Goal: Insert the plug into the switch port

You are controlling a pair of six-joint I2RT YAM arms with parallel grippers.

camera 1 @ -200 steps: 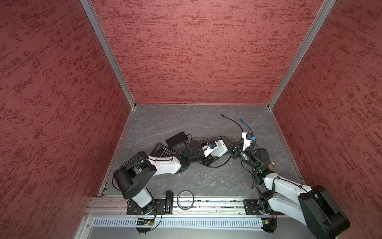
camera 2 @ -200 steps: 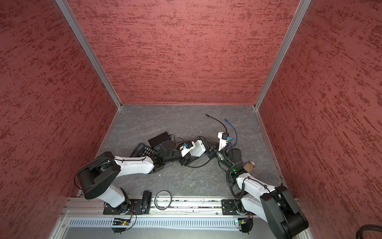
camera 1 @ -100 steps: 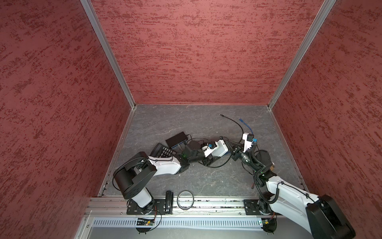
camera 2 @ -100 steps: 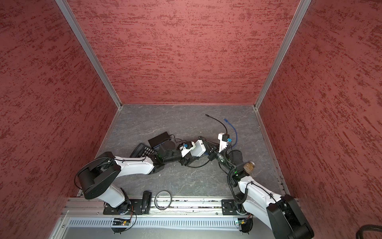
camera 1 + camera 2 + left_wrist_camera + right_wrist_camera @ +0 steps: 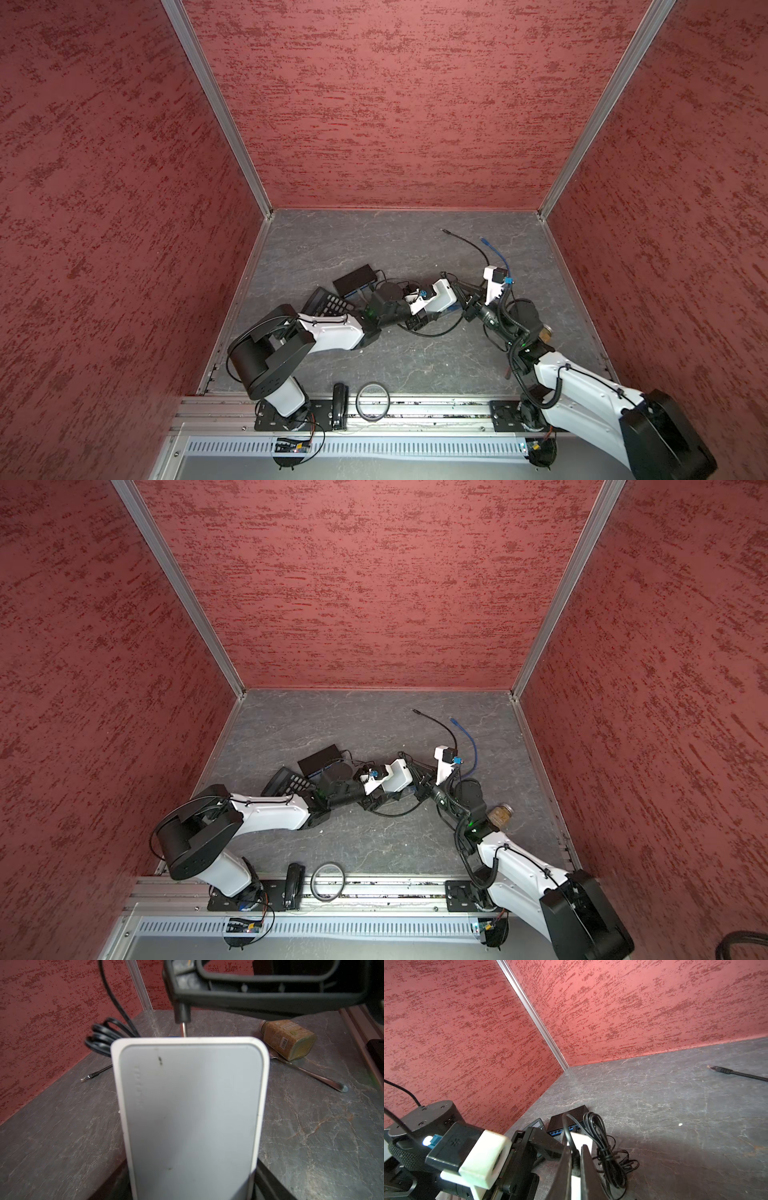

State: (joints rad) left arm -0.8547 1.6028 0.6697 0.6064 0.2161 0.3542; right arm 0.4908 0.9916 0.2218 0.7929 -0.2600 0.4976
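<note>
The right claw (image 5: 574,1160) is pinched shut on the black barrel plug (image 5: 182,1013), whose bare metal pin (image 5: 184,1029) sticks out ahead of it. The pin points straight at the far short edge of the white rounded plastic switch (image 5: 191,1105). The plug's long axis runs in line with the switch's long axis, so the coming push looks to me like a straight drive along that line, with little room for sideways error. The left claw (image 5: 191,1187) clamps the switch by its near end, a dark finger (image 5: 268,1182) against each long side. In both top views the switch sits between the two claws, its far edge turned toward the right arm, which is the nearer one to that edge and carries the plug. The port face is turned away from the left wrist camera and the pin's tip vanishes behind the rim. I cannot tell whether it is in a port, touching the face or just beside an opening. In the right wrist view the claw's own fingers cover the joint, and the top views are too small to settle it. Further out on the grey marbled counter (image 5: 62,1126) lie a coiled bundle of black cable (image 5: 604,1153), a black ribbed box with blue ports (image 5: 566,1121), a brown spice jar on its side (image 5: 288,1040) and a steel spoon (image 5: 311,1075), all off that line.
</note>
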